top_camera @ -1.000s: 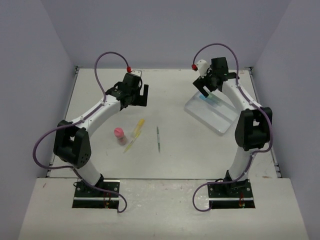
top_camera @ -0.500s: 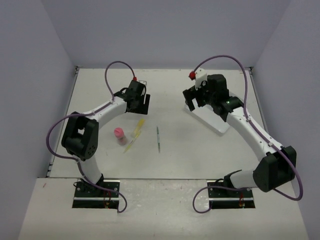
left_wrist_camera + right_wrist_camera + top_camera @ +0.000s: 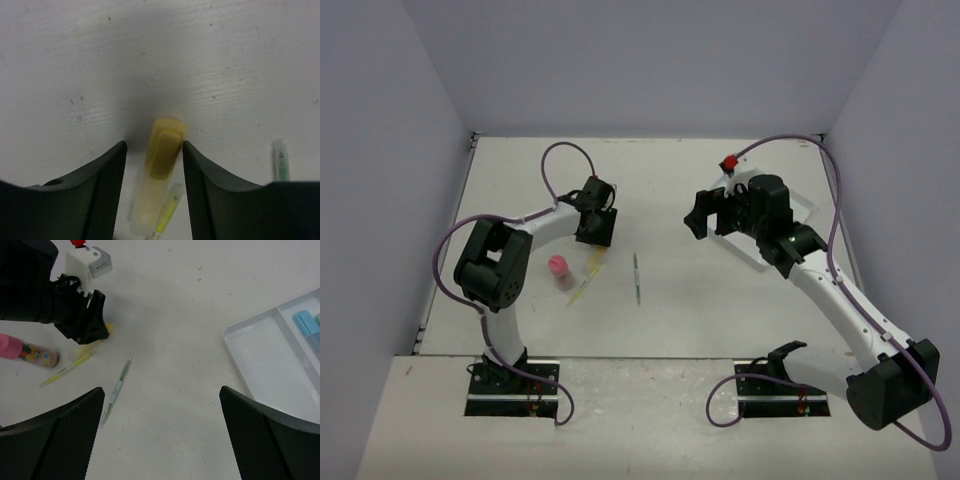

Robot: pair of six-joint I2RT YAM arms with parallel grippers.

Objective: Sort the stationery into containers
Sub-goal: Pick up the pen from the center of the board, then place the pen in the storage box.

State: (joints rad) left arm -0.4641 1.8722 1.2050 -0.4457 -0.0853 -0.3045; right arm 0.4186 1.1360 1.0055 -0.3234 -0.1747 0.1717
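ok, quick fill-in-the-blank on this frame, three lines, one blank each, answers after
1. The open left gripper straddles the ____ marker.
2. The pink cylinder lies on the ____, not in the tray.
3. The right gripper is ____, with nothing between its fingers.

Missing words: yellow; table; open.

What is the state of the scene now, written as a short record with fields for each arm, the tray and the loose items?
left fingers: open, one on each side of the yellow marker, not yet shut
right fingers: open, holding nothing
tray: a light-blue stick lies in it
on the table: yellow marker, pink cylinder, yellow-green pen, green pen
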